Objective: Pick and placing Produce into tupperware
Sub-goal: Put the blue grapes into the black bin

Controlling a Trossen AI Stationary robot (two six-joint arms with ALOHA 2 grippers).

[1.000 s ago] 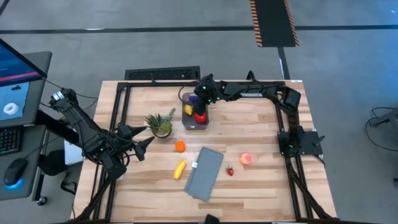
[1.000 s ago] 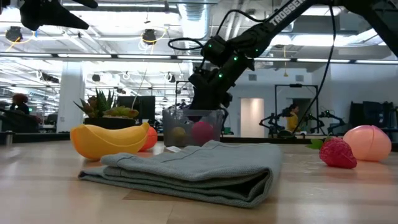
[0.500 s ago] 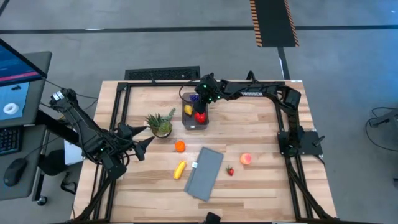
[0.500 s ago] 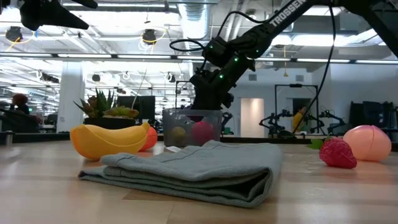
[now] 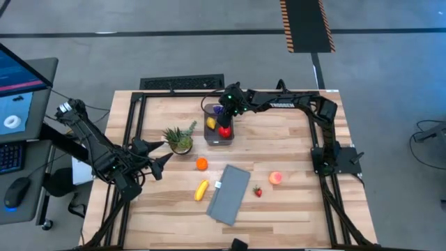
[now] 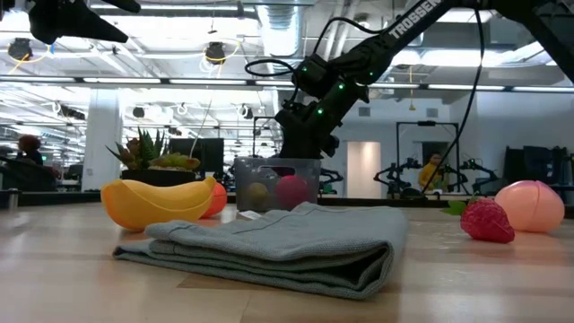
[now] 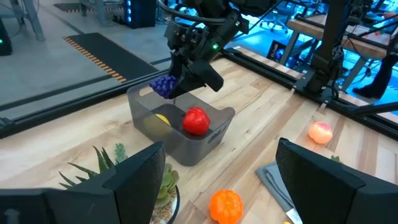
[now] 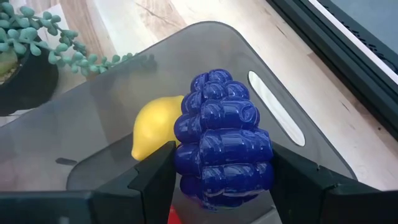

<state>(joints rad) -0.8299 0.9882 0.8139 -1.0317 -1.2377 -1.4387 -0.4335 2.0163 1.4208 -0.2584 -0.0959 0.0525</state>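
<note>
1. Nearest the camera side of the table lies a folded grey cloth (image 5: 230, 194). A yellow banana (image 5: 201, 189) sits just to its left; a small strawberry (image 5: 258, 191) and a pink peach (image 5: 276, 178) sit to its right.
2. A little farther in, an orange (image 5: 201, 164) rests left of centre, not yet picked up.
3. At the left edge of the table the left gripper (image 5: 162, 161) waits above the wood, its fingers spread apart and holding nothing.
4. Beyond the orange stands a potted succulent (image 5: 180, 139) with spiky green leaves, which looks like no part of the job.
5. Towards the far side is the tupperware (image 5: 218, 140), a clear-grey tub. Inside it lie a yellow lemon (image 8: 149, 129) and a red fruit (image 7: 196, 121).
6. Over the tub's far end hangs the right gripper (image 8: 221, 163), its fingers clamped on a bunch of purple grapes (image 8: 222, 138). The grapes are above the lemon, inside the rim's outline but not resting on anything.
7. Over the last second the right arm has barely moved, only shifting slightly over the tub, and its hold on the grapes is unchanged.
8. The carrying step seems finished and release looks close. If the grapes drop cleanly, three pieces will be in the tub and four will remain on the table.
</note>
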